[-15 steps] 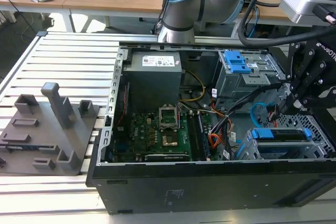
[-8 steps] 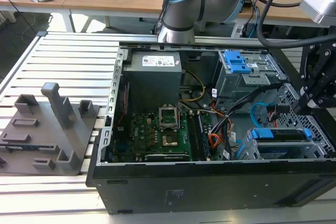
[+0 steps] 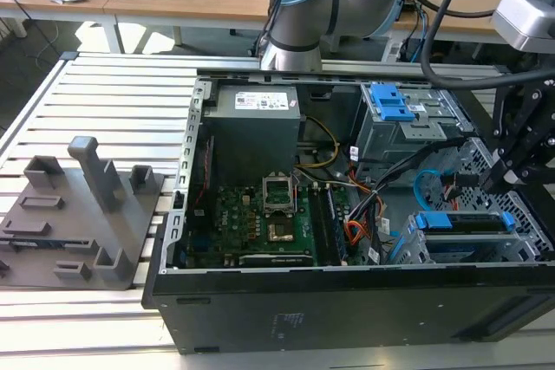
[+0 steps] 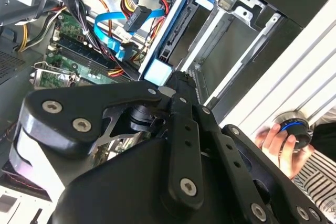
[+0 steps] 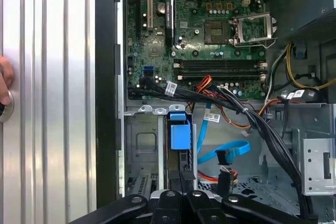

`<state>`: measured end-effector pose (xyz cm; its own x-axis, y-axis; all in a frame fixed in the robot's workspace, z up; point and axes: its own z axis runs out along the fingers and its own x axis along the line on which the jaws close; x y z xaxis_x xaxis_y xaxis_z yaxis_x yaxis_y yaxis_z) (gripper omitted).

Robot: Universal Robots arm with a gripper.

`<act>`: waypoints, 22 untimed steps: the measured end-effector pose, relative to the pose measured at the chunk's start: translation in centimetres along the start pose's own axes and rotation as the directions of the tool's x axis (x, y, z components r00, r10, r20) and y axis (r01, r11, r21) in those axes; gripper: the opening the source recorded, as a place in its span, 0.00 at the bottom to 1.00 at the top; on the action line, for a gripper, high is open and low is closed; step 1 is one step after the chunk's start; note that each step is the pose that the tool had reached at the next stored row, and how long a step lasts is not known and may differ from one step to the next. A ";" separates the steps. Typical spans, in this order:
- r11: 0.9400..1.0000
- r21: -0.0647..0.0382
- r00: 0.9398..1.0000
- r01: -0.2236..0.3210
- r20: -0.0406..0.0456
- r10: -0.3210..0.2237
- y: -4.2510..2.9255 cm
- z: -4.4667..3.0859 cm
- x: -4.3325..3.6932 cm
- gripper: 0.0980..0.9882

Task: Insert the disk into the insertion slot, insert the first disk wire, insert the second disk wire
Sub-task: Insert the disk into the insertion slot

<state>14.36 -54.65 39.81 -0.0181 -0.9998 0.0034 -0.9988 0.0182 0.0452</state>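
Note:
The disk (image 3: 464, 223) in its blue carrier sits on edge inside the insertion slot (image 3: 406, 253) at the case's front corner, on the exterior view's right. In the first wrist view the carrier's blue end (image 5: 179, 134) lies between the bay's grey walls (image 5: 143, 145). My gripper (image 5: 181, 176) is shut, its tips right at the disk's end (image 4: 157, 72). The second disk wire (image 5: 224, 152), light blue, loops loose beside the bay with its dark plug free. The first disk wire (image 5: 212, 176), orange-red strands with a dark plug, lies just beyond it.
The open computer case (image 3: 347, 301) lies on a slatted metal table. Motherboard (image 5: 210, 19), black cable bundles (image 5: 252, 119) and a taller drive cage with a blue latch (image 3: 390, 106) crowd the inside. A grey fixture (image 3: 82, 214) sits at the exterior view's left. A person's hand (image 4: 275, 140) holds a knob on the table.

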 end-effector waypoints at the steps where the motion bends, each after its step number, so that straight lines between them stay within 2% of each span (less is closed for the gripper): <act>1: 1.000 0.000 1.000 0.000 0.000 0.000 -0.01 0.08 0.00 0.01; 6: 1.000 0.000 1.000 0.000 0.000 0.000 -0.09 0.89 0.00 0.01; 9: 1.000 0.000 1.000 0.000 0.000 0.000 -0.57 1.33 -0.02 0.01; 15: 1.000 0.000 1.000 0.000 0.000 0.000 -0.65 2.52 0.03 0.01; 22: 1.000 0.000 1.000 0.000 0.000 0.000 -0.66 2.75 0.04 0.01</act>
<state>14.89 -54.70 37.03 -0.0181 -0.9998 0.0035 -0.9988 0.0182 0.0451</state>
